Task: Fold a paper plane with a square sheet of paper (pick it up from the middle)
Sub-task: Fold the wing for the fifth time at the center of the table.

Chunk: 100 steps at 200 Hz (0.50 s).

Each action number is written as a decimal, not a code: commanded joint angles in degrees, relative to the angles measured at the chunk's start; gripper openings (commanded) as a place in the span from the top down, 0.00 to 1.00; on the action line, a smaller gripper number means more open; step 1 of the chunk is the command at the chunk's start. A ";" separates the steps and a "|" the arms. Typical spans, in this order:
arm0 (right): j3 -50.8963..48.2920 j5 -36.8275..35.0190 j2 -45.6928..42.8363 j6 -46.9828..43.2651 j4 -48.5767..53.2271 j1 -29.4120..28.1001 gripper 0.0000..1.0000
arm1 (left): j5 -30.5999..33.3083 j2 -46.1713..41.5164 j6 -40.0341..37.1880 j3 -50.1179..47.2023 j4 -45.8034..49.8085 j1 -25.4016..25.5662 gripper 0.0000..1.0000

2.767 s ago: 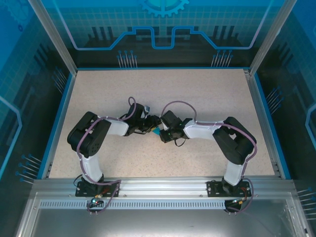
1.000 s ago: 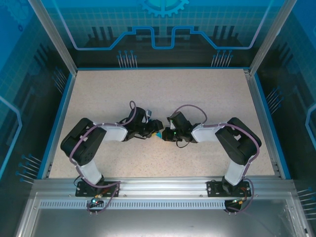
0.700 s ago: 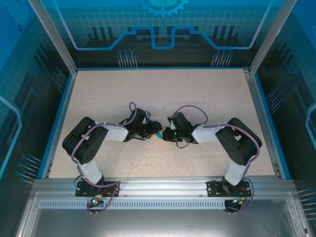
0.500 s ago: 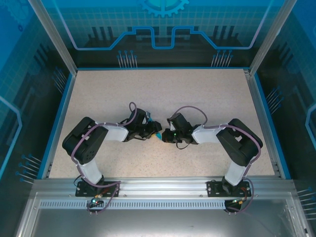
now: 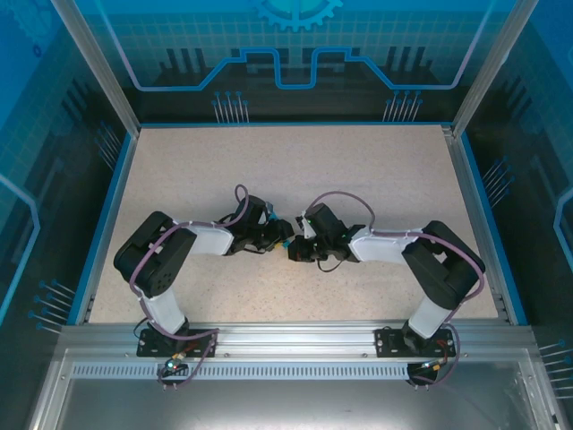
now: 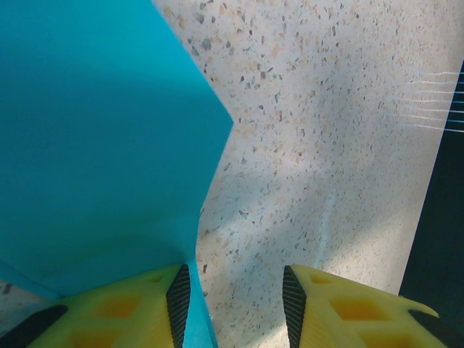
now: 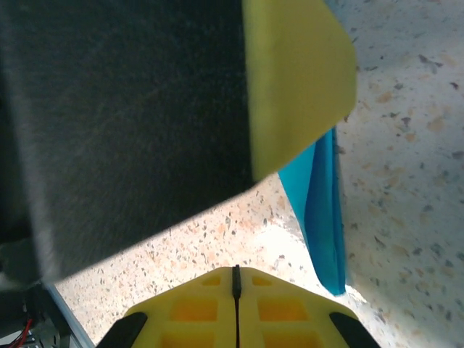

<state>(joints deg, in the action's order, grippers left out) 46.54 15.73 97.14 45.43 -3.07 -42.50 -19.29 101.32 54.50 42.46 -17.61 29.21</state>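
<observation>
Plainly, the printing in sight is a gear and circuit-line pattern on the blue back wall (image 5: pixel 295 36), with no word in it that can be read. From the top view the two arms meet tip to tip near the middle of the tabletop (image 5: pixel 376 170), the left gripper (image 5: pixel 279 236) and the right gripper (image 5: pixel 295 252) almost touching, and the paper between them is too small there to make out. The left wrist view gives what that one cannot: the sheet of paper (image 6: pixel 94 138), plain teal with one blunt corner pointing right, covers the upper left, and a thin strip of it runs down along the inner pad of the left-hand finger (image 6: pixel 130 308). The left gripper (image 6: pixel 233 283) stands partly open, speckled tabletop showing in the gap, so the paper touches one pad and is not pinched. The right wrist view shows the right gripper (image 7: pixel 235 274) fully closed, fingers pressed together with nothing seen between them; the paper stands on edge just to their right, beneath a yellow finger (image 7: pixel 297 80) of the left arm.
</observation>
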 commanded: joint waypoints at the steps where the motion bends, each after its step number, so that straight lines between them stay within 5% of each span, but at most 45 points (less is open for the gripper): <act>1: 2.42 0.61 2.37 -0.49 0.53 -0.65 0.94 | 2.15 2.53 -1.06 0.43 5.25 -0.21 0.58; 100: -2.56 0.49 3.42 -0.85 1.37 3.30 0.94 | 2.19 2.04 -2.10 -0.09 6.14 -1.26 0.58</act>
<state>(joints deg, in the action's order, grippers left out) 47.16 14.63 100.64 43.94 -1.13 -40.86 -19.31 101.34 53.98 42.72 -16.80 29.12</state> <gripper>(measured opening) 0.063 0.416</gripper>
